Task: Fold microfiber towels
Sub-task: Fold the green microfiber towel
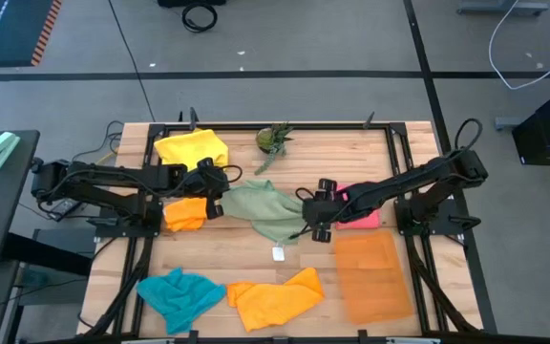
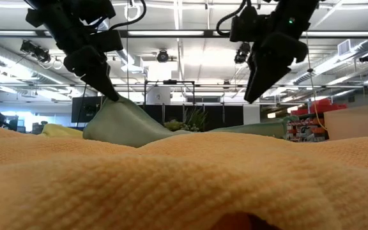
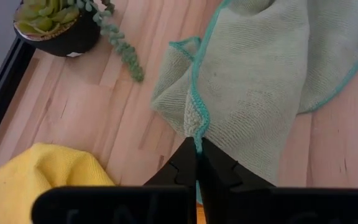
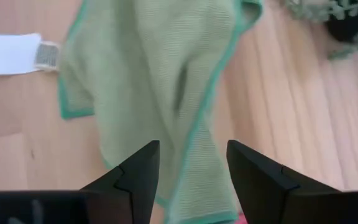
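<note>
My left gripper (image 3: 197, 163) has its fingers pinched together on the teal-stitched edge of the pale green towel (image 1: 267, 212), and in the low view that corner is lifted off the wood while the rest of the cloth trails down to the table. My right gripper (image 4: 191, 167) hangs with its fingers apart and nothing between them, just above the opposite end of the same towel, near the white tag (image 1: 279, 253) beside its hem. So the towel lies stretched between the two arms, its long axis running roughly from the left gripper across to the right one, and the free end sits directly under the open right fingers; I judge the right arm to be the one that has to drop and take that end before any fold can be made. Around this, the orange towel (image 1: 185, 213) sits just beside the left gripper, the yellow towel (image 1: 192, 148) lies farther back near the small plant (image 1: 273, 139), a pink towel (image 1: 365, 218) shows under the right arm, and a teal towel (image 1: 179, 296) and a second orange towel (image 1: 273, 298) lie at the near edge, beside the translucent orange mat (image 1: 373, 275).
</note>
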`<action>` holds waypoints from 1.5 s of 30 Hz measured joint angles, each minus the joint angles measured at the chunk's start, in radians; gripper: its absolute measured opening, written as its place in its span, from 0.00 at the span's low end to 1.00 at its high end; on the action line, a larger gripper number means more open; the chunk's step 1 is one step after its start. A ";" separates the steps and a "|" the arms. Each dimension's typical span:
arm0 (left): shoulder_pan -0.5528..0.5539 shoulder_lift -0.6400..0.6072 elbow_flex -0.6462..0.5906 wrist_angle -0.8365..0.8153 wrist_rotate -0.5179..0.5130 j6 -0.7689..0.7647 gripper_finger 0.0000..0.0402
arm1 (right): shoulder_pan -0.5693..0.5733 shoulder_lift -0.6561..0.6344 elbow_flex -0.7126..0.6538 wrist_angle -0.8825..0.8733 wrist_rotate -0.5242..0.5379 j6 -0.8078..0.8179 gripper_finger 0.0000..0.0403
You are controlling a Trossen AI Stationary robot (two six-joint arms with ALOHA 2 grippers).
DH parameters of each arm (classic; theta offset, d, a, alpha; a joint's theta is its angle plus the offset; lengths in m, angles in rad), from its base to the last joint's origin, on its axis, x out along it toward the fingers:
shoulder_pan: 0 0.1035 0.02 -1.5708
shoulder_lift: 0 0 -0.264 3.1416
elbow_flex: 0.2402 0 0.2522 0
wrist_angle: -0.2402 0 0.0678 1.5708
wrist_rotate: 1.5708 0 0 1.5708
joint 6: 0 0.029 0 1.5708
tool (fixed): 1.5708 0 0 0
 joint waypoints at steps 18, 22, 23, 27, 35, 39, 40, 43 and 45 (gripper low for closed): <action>0.000 0.001 -0.001 0.002 0.000 -0.002 0.05 | -0.054 0.036 -0.126 0.041 -0.138 0.112 0.42; 0.000 0.001 -0.001 0.001 0.000 -0.003 0.06 | -0.056 0.036 -0.125 0.041 -0.137 0.094 0.25; 0.000 0.001 -0.001 0.000 0.000 -0.006 0.05 | -0.056 0.036 -0.122 0.039 -0.137 0.083 0.19; -0.001 0.001 0.000 0.000 0.000 -0.006 0.02 | -0.062 0.036 -0.096 0.013 -0.130 0.057 0.03; -0.127 -0.121 0.017 -0.011 0.040 0.034 0.02 | 0.001 -0.049 0.125 -0.246 -0.093 0.062 0.01; -0.239 -0.259 0.073 -0.006 0.145 0.052 0.04 | 0.103 -0.100 0.310 -0.313 -0.076 0.047 0.01; -0.266 -0.289 0.091 -0.006 0.148 0.053 0.04 | 0.133 -0.109 0.358 -0.323 -0.059 0.035 0.01; -0.330 -0.377 0.152 -0.007 0.148 0.094 0.02 | 0.212 -0.128 0.496 -0.346 0.013 -0.044 0.01; -0.358 -0.422 0.206 0.002 0.147 0.127 0.02 | 0.248 -0.135 0.593 -0.376 0.080 -0.107 0.00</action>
